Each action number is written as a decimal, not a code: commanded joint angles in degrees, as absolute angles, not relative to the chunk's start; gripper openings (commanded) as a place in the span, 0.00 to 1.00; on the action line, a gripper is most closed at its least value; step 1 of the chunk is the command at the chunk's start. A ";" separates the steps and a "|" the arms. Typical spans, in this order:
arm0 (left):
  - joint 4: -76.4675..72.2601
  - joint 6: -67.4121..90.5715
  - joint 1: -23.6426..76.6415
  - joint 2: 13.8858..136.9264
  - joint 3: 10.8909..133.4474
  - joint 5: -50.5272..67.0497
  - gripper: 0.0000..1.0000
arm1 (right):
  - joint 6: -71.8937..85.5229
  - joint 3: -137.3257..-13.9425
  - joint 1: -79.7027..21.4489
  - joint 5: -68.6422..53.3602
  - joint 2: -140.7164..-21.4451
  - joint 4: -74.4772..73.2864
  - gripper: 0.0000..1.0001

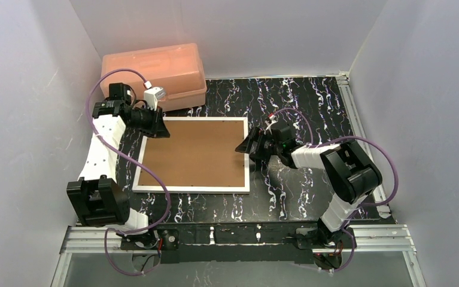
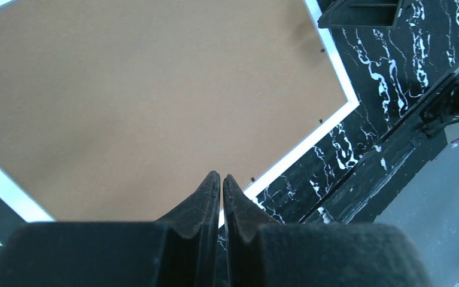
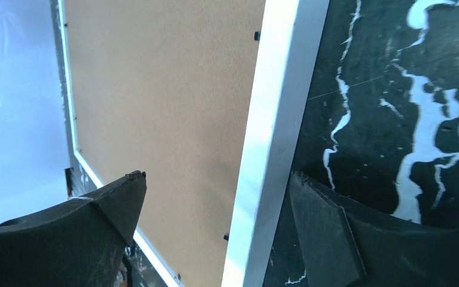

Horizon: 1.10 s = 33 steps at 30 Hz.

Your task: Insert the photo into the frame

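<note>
White walls close in a black, white-veined worktop (image 1: 310, 101), and we take the frame (image 1: 191, 189) lying flat in the middle of it as our landmark. It lies face down, a brown backing board (image 1: 194, 152) filling its opening, with small dark clips (image 2: 321, 121) spaced along the inner edge. Beyond the frame's far left corner stands a salmon-pink plastic box (image 1: 155, 75). The photo shows in none of our views. It may lie under the board, but we cannot tell.

The left hand (image 2: 221, 179) hovers over the frame's far left corner, its fingers pressed together with nothing between them. The right hand (image 1: 243, 146) is spread wide and grips nothing. It straddles the frame's right rail, one finger over the board and the other over the bare worktop just outside the rail.

We judge the step in hand to be seating or securing the board. To do it well, we would use the closed left fingertips as a blunt pusher, pressing straight down near the corner so the frame does not slide. The right hand would steady the opposite rail without lifting it. We would also check that each clip sits over the board.
</note>
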<state>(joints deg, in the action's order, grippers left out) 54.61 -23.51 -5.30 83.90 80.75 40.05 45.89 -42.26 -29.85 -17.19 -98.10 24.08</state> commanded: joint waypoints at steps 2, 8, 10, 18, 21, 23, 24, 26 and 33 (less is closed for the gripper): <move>57.49 -22.27 -5.53 81.82 80.98 41.66 0.05 | 46.46 -39.93 -30.46 -18.23 -99.92 16.36 0.99; 58.83 -26.60 -8.79 83.62 79.72 34.82 0.21 | 40.11 -42.72 -30.67 -9.16 -95.12 5.55 0.93; 59.65 -29.67 -10.85 85.47 80.76 29.51 0.26 | 39.62 -43.12 -30.79 -8.68 -95.39 4.88 0.91; 50.10 -41.93 -19.99 91.34 77.66 10.54 0.20 | 40.30 -43.94 -31.17 -8.08 -97.24 6.37 0.99; 44.42 -41.38 -19.88 91.46 71.86 7.68 0.20 | 40.43 -45.17 -31.84 -5.45 -96.95 5.74 0.99; 40.46 -40.21 -19.74 92.71 68.59 5.94 0.21 | 40.26 -46.86 -33.41 -2.50 -96.90 3.37 0.99; 38.90 -39.91 -19.40 93.61 67.54 5.10 0.22 | 40.42 -47.61 -34.41 -0.68 -96.75 2.01 0.99; 35.23 -39.24 -18.85 95.45 65.70 3.39 0.22 | 41.52 -48.21 -36.33 3.52 -96.16 0.47 0.99; 25.81 -37.68 -14.36 99.81 61.18 3.21 0.28 | 45.76 -48.08 -38.36 7.35 -97.50 -0.45 0.99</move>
<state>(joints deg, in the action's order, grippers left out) 31.48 -38.76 -17.30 98.72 62.37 4.19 43.33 -48.05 -37.76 3.68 -95.13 6.31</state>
